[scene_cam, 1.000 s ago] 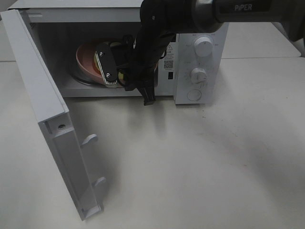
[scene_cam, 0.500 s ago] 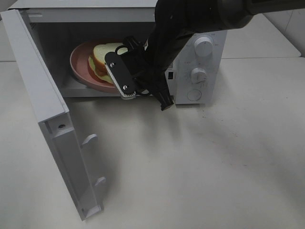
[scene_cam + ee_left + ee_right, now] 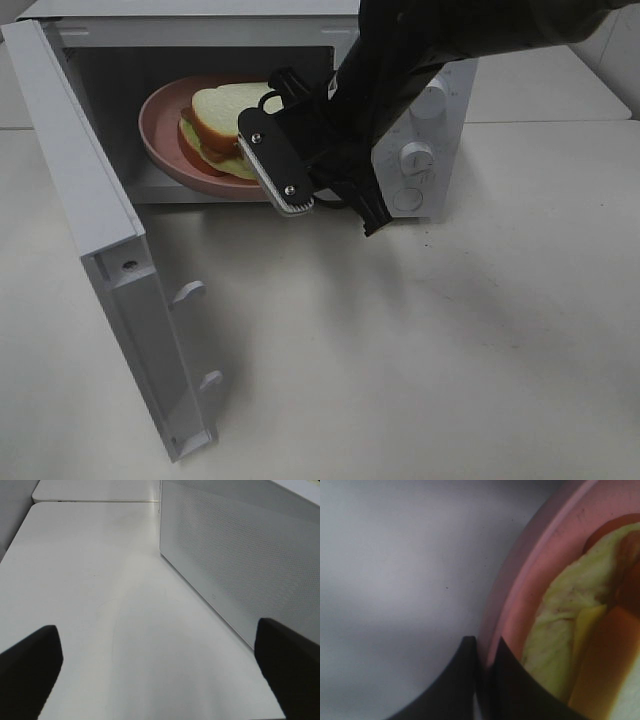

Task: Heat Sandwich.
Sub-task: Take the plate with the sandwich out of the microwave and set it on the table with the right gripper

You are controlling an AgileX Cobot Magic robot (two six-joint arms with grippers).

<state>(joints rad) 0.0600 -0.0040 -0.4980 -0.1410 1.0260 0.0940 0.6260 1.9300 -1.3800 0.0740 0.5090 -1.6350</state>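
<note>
Pinching the pink plate's rim, the right pincer sits beside the sandwich.

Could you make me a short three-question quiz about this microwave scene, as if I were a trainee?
1. True or false: the microwave door is shut.
2. What is the right claw pinching: A) the sandwich, B) the rim of the pink plate, C) a knob?
3. Fill in: the left claw is ____, holding nothing.

Key: 1 false, the door hangs wide open; 2 B, with the plate tilted at the oven mouth; 3 open.
</note>
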